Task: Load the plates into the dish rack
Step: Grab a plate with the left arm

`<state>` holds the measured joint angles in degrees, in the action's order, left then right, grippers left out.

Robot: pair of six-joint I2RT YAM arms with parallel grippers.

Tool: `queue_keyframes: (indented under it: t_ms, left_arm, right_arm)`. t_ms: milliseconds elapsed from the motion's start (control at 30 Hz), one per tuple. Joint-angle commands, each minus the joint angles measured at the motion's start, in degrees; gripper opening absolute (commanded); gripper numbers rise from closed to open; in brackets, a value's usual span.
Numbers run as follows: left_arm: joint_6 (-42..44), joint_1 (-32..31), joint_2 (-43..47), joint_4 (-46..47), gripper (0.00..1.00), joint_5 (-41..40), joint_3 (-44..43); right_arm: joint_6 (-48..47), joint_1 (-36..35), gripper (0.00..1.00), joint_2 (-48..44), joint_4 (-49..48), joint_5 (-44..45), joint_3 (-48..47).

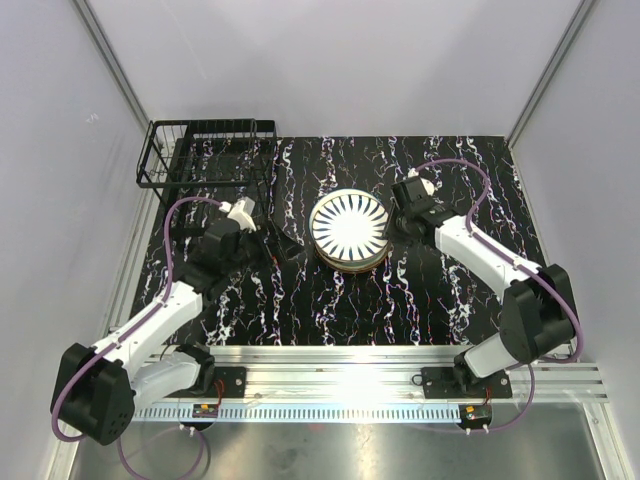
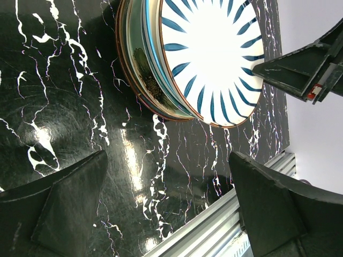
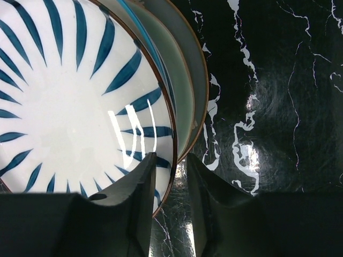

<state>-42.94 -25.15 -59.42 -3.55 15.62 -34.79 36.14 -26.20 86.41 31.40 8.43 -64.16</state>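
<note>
A stack of plates (image 1: 349,230) lies in the middle of the black marbled table, topped by a white plate with dark radial stripes (image 3: 64,107). A pale green plate (image 3: 185,91) and a brown-rimmed one show beneath it. My right gripper (image 3: 171,158) is at the stack's right edge, partly open, one finger over the striped plate's rim and the other outside it, with a gap showing. Left of the stack my left gripper (image 2: 167,160) hangs wide open over bare table, the plates (image 2: 214,59) ahead of it. The black wire dish rack (image 1: 205,152) stands at the back left, with no plate in it.
White walls close in the table at the back and both sides. A metal rail (image 1: 380,365) carrying both arm bases runs along the near edge. The right gripper's fingers (image 2: 300,69) show beyond the stack in the left wrist view.
</note>
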Motion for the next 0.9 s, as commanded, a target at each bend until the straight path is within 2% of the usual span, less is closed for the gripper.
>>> queue_keyframes:
  t_ms: [0,133,167,300,867]
  left_arm:
    - [0.9,-0.3,0.4,1.7,0.99,-1.3,-2.6]
    - [0.8,-0.3,0.1,2.1,0.99,-1.3,-2.7]
    - [0.8,-0.4,0.0,2.1,0.99,-1.2,-2.7]
    - [0.4,-0.5,-0.7,2.6,0.99,-1.5,-2.7]
    - [-2.1,-5.4,-11.0,7.4,0.99,-4.2,-6.7]
  right_arm:
    - [1.6,0.2,0.35,0.2,-2.7,1.1,0.4]
    - [2.2,0.1,0.22,-0.5,-3.0,1.2,1.0]
    - [2.4,0.0,0.15,-0.9,-3.0,1.2,1.0]
    - [3.1,0.0,0.00,-2.1,-3.1,-0.2,0.9]
    - [8.3,1.1,0.00,-7.6,-5.3,-10.0,5.0]
